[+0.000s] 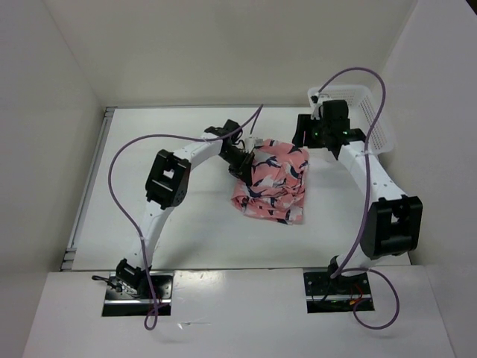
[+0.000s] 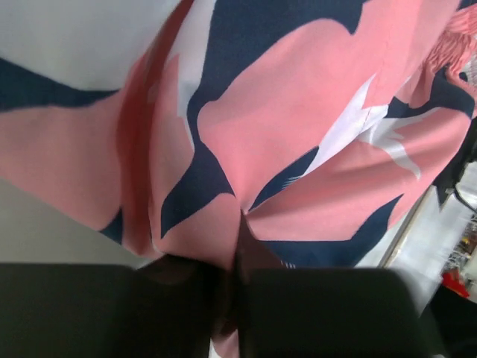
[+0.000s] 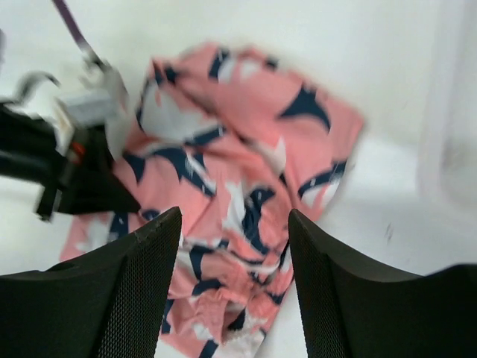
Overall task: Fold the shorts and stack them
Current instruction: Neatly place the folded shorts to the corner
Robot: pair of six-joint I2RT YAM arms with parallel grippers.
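Shorts (image 1: pixel 270 181): salmon-pink, all-over print of dark navy shapes with white parts; in left wrist view shapes look large, navy edged by white.
Table (image 1: pixel 194 224): plain white.
Basket (image 1: pixel 370 112): white, mesh pattern.
Left arm (image 1: pixel 168 186), right arm (image 1: pixel 373 179): white links, black joint blocks.
Cables (image 1: pixel 119 171): purple.
Green light (image 1: pixel 317 136): small, on black block of right arm.
Left gripper (image 2: pixel 237 261): plain black.
Right gripper (image 3: pixel 235 216): black, fine dotted grain.
Walls (image 1: pixel 223 45): off-white.

A robot lab's test cell: plain white walls (image 1: pixel 223 52) close in behind and beside the left gripper (image 1: pixel 244 161) and right gripper (image 1: pixel 301 139); purple cables (image 1: pixel 112 175) trail back from them; a bare white table (image 1: pixel 194 231) lies beneath.
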